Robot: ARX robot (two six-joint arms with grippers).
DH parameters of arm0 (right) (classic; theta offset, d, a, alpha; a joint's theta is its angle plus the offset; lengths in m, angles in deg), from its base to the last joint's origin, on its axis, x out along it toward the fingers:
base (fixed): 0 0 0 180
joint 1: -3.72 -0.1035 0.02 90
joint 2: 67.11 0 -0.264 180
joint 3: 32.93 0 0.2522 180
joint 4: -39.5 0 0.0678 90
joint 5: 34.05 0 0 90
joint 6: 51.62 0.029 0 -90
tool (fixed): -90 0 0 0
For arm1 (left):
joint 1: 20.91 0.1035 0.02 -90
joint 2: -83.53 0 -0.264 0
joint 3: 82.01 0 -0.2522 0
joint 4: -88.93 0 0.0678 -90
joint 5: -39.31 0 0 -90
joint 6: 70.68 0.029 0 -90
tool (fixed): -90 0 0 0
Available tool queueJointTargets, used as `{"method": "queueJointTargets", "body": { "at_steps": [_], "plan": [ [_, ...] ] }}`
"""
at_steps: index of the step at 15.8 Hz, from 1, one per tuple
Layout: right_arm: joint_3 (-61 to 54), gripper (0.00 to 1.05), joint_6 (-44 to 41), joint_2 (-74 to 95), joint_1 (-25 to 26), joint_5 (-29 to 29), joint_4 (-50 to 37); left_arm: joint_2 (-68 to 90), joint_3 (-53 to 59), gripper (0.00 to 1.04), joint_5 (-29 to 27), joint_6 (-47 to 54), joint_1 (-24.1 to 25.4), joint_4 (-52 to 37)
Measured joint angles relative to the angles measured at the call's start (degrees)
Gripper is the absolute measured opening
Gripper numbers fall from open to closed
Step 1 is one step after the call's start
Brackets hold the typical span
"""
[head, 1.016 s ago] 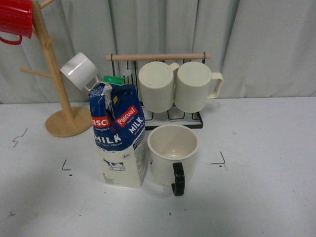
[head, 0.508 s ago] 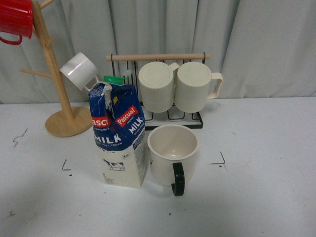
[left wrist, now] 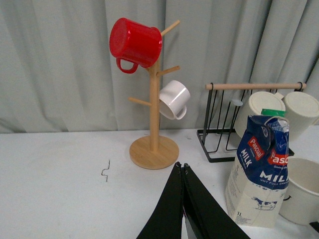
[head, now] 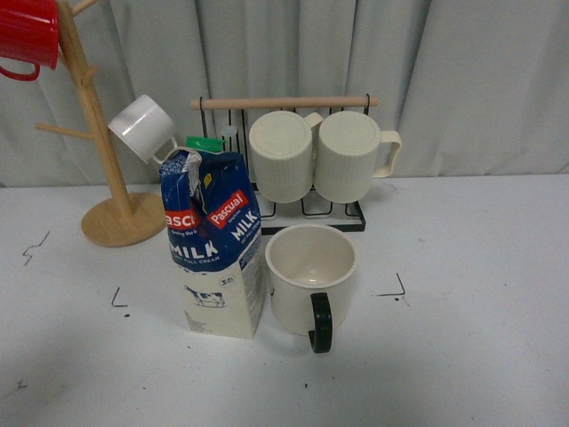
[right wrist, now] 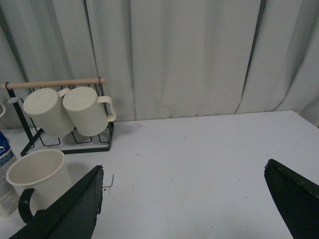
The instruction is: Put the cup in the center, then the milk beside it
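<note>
The cream cup [head: 311,277] with a black handle stands upright on the white tabletop between the black corner marks [head: 395,290]. The milk carton [head: 213,245] stands upright right beside it, on its left in the front view. Neither gripper shows in the front view. In the left wrist view my left gripper [left wrist: 182,166] is shut and empty, held back from the carton [left wrist: 259,169]. In the right wrist view my right gripper [right wrist: 183,169] is open and empty over bare table, with the cup [right wrist: 37,179] off to one side.
A wooden mug tree [head: 111,213] holds a red mug [head: 28,36] and a small white mug [head: 142,127] at the back left. A black wire rack [head: 307,209] with two ribbed cream mugs [head: 316,153] stands behind the cup. Grey curtains hang behind.
</note>
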Motion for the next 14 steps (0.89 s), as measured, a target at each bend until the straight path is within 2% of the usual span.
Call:
{"method": "queueJointTargets", "body": {
  "at_steps": [5,7,11,12,14],
  "plan": [
    [0.00,0.98,0.00,0.00,0.00,0.00,0.00,-4.44,0.00,0.02,0.00,0.00,0.00,4.52],
    [-0.02,0.98,0.02,0.00,0.00,-0.02,0.00,-13.14,-0.04,0.02,0.02,0.04,0.00,15.43],
    [0.00,0.98,0.00,0.00,0.00,-0.02,-0.02,-14.14,-0.02,0.02,0.00,0.04,-0.02,14.95],
    [0.00,0.98,0.00,0.00,0.00,0.00,-0.04,-14.14,-0.02,0.07,0.02,0.04,-0.02,14.93],
    [-0.02,0.98,0.00,0.00,0.00,0.00,-0.02,-14.14,-0.02,0.32,0.00,0.04,-0.02,14.88]
  ]
}}
